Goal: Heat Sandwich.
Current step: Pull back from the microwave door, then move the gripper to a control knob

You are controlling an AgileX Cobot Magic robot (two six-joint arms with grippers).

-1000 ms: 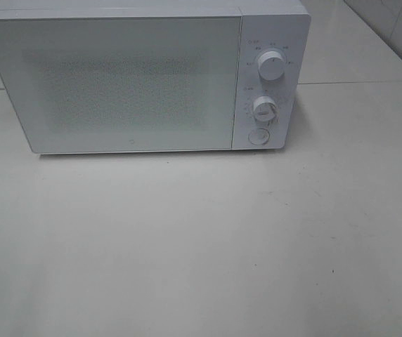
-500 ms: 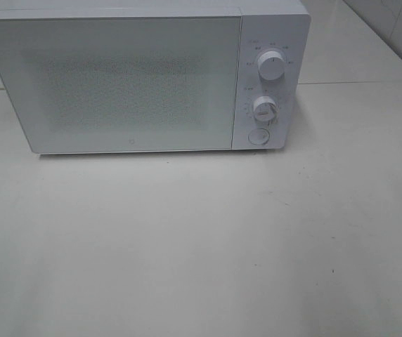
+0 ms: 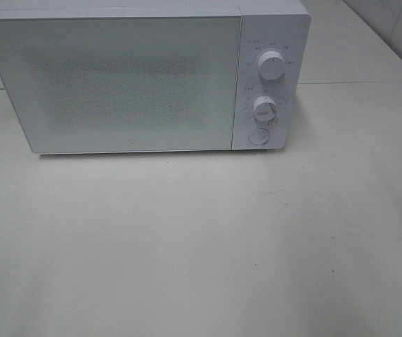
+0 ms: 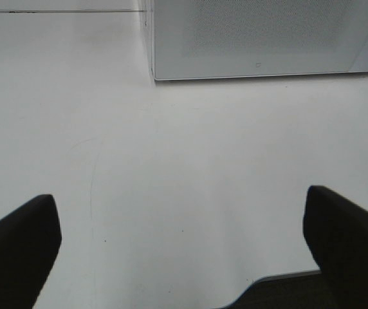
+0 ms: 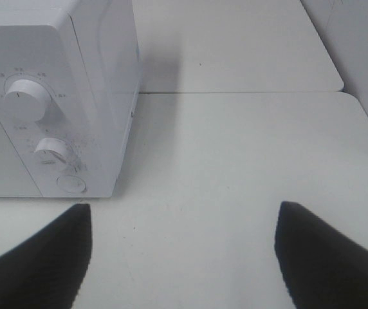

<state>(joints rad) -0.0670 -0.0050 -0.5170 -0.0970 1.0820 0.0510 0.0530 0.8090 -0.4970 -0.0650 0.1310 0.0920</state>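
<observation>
Left claw [image 4: 179, 193] spread wide, gripping nothing, over matte white table [image 3: 201, 246]; boxy white microwave [image 3: 131, 84] shut, dotted frosted door, two round knobs [image 3: 270, 64] and round button [image 3: 258, 136] at right; right claw [image 5: 185, 206] spread wide, empty; sandwich location: can't tell.

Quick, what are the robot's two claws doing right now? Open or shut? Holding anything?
Left gripper: open, holding nothing.
Right gripper: open, holding nothing.

Illegible tiny markings on the microwave [image 3: 117, 84]
</observation>
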